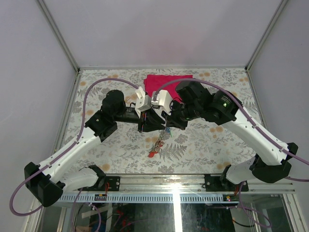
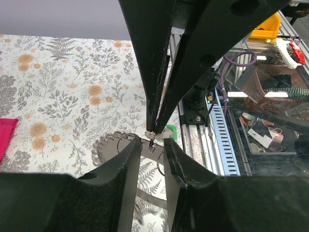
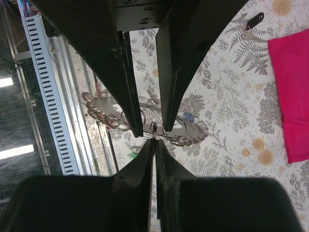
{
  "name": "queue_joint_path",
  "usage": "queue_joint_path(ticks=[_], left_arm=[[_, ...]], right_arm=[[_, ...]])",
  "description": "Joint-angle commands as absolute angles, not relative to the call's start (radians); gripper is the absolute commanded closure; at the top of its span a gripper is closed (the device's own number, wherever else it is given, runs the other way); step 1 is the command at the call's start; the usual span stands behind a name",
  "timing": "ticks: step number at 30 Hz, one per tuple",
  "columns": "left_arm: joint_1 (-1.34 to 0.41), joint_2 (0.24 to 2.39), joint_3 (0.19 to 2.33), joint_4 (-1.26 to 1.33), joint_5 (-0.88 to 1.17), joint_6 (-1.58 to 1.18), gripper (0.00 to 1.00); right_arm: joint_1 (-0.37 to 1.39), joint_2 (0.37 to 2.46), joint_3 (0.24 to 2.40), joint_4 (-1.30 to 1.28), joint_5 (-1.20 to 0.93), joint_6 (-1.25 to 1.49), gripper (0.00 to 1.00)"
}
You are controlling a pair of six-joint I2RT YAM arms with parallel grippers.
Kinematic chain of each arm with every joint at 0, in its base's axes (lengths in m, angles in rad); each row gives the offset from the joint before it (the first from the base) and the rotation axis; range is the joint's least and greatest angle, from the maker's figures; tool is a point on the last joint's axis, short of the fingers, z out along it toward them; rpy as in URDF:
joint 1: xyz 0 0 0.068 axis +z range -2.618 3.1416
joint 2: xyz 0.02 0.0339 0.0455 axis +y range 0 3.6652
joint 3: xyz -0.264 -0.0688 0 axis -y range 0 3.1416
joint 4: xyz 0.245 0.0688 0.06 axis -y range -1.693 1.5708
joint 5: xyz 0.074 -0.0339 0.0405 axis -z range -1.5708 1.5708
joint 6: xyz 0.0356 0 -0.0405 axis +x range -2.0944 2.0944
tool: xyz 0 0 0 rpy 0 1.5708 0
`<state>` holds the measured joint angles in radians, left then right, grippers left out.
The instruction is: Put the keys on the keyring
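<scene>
Viewing from the top camera: both arms reach inward and meet tip to tip above mid-worktop (image 1: 207, 145), left tool (image 1: 157, 124) facing right tool (image 1: 170, 123). The keys (image 1: 157, 143) sit in a bunch just nearside of that meeting point, and the red cloth (image 1: 166, 82) lies well apart at the far side. Left wrist camera: left tool jaws stand part-way apart. The right tool enters from above with its jaws closed, tips at a fine wire loop in that gap. The keyring (image 2: 107, 144) shows blurred just beyond and to the left. I cannot tell whether the left pads bear on it. Right wrist camera: the keyring's long axis runs crosswise to the line of the two tools and passes right at their tips, so neither arm is nearer. One black-tagged key (image 3: 252, 21) lies apart beside the cloth. Judgement: the threading turns on this crossing point.
</scene>
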<state>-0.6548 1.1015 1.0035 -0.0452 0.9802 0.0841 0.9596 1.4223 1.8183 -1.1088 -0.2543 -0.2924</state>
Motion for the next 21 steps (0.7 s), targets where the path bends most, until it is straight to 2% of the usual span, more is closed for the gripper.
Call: queue_joint_path(ticks=[1, 13, 21], left_arm=[[-0.663, 1.109, 1.042, -0.052, 0.977, 0.111, 0.74], [-0.671, 1.116, 1.052, -0.052, 0.968, 0.110, 0.77], [-0.677, 1.111, 1.055, -0.053, 0.969, 0.106, 0.99]], right_arm=[[0.967, 1.385, 1.853, -1.043, -0.293, -0.300, 1.00], [0.967, 1.373, 1.828, -1.023, -0.314, -0.298, 1.00], [0.968, 1.366, 1.810, -1.010, -0.312, -0.296, 1.00]])
